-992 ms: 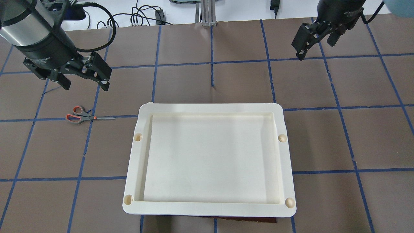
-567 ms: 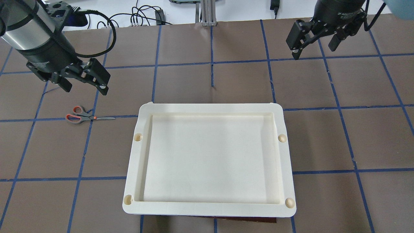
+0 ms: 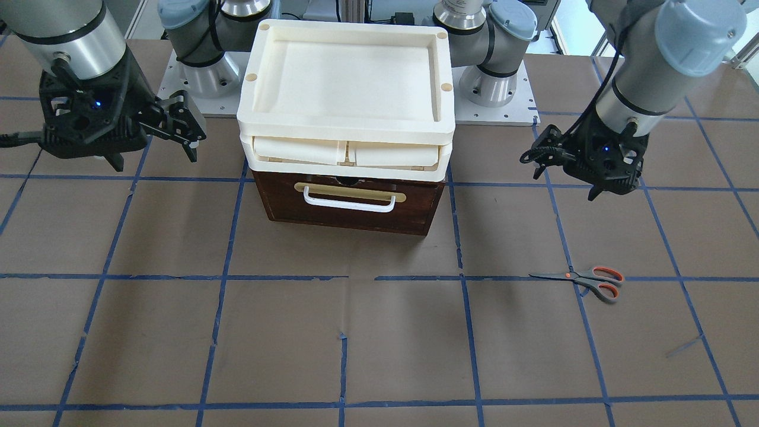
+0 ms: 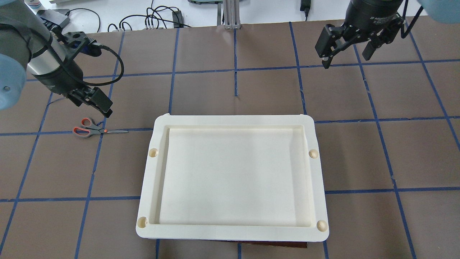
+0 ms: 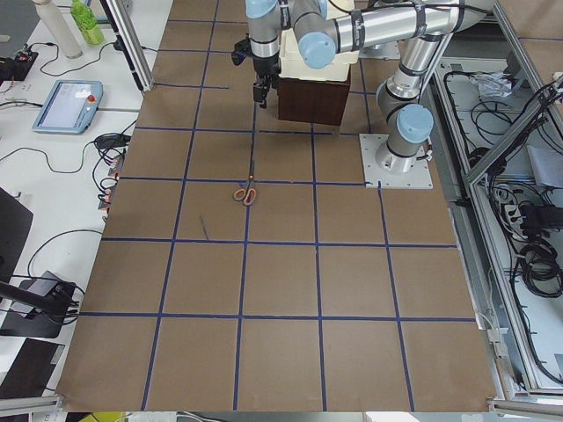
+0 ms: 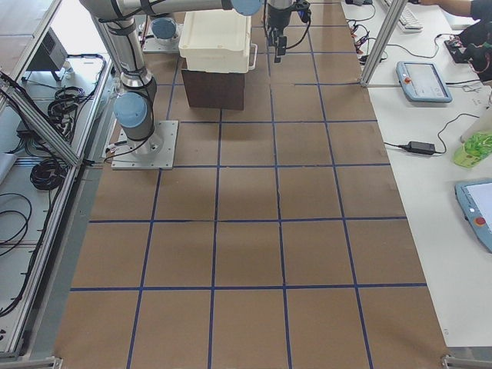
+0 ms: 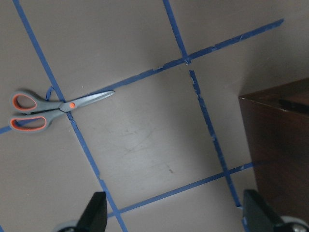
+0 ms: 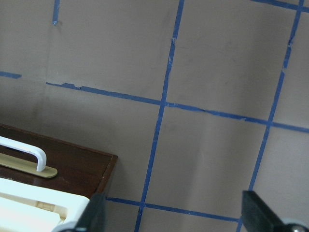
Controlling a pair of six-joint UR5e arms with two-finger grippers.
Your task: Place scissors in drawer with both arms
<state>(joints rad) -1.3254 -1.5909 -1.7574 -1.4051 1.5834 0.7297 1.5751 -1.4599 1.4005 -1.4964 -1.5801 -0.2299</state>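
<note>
The left gripper (image 7: pixel 175 203) is hanging above the table (image 3: pixel 356 332) with its jaws spread wide and holding nothing, probably so they can drop astride the scissors (image 7: pixel 53 107). The scissors are lying flat and closed on a blue tape line (image 7: pixel 87 150), ahead of these jaws and off to one side rather than between them, with the blades pointing toward the drawer (image 3: pixel 350 207). The gripper is therefore not yet lined up for a grasp. The right gripper (image 4: pixel 346 54) is hovering on the other side of the drawer, its jaws also released and empty. The white bar handle (image 8: pixel 26 152) is sitting below and to the side of them, near but not touching. That arm seems to be waiting to take the handle, since the drawer front is sitting flush and shut. Two stacked cream trays (image 3: pixel 345 126) are resting on the cabinet and overhanging the drawer front. They are covering the drawer from above, so it will likely need pulling well out before anything can be dropped in. Nothing is lying between either pair of jaws and its target.
</note>
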